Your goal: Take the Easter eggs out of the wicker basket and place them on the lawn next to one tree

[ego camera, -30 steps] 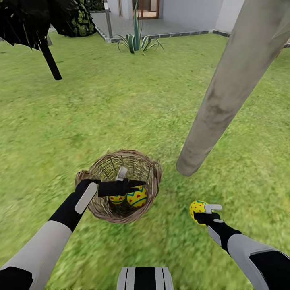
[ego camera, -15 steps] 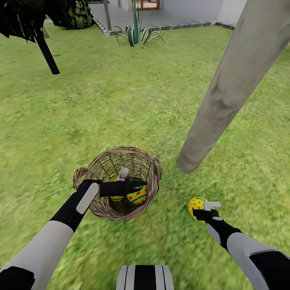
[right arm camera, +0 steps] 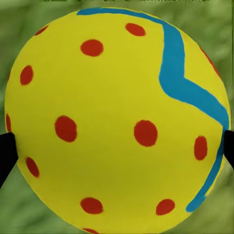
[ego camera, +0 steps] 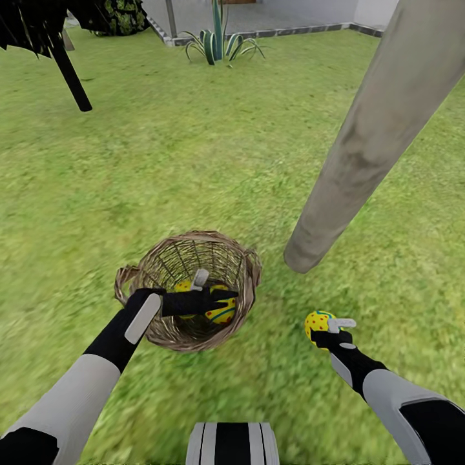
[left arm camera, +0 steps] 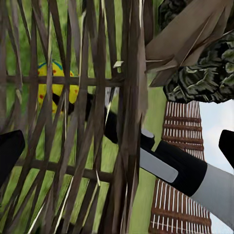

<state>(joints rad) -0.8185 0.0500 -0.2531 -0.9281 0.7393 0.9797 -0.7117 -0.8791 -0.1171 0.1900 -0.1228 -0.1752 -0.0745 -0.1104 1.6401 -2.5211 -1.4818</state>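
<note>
- Right gripper (ego camera: 326,325) pinching one Easter egg (ego camera: 316,323), low over the lawn (ego camera: 161,161) and near the foot of the tree (ego camera: 361,148); likely held there for setting down beside the trunk.
- Left gripper (ego camera: 213,290) reaching over the rim of the wicker basket (ego camera: 248,271), above the two eggs left inside (ego camera: 223,313); fingers apparently spread, nothing gripped; probably lined up for the next pick.
- Basket upright on the grass, near the trunk though apart from it, so only a short carry needed.
- Right wrist view: held egg (right arm camera: 117,117) close up, red dots and blue zigzag, dark fingertips (right arm camera: 6,151) touching both sides, a contact too small to judge from the head view.
- Left wrist view: through the wicker wall (left arm camera: 87,122), the right arm's egg (left arm camera: 53,90) beyond, plus slatted fence (left arm camera: 183,195).
</note>
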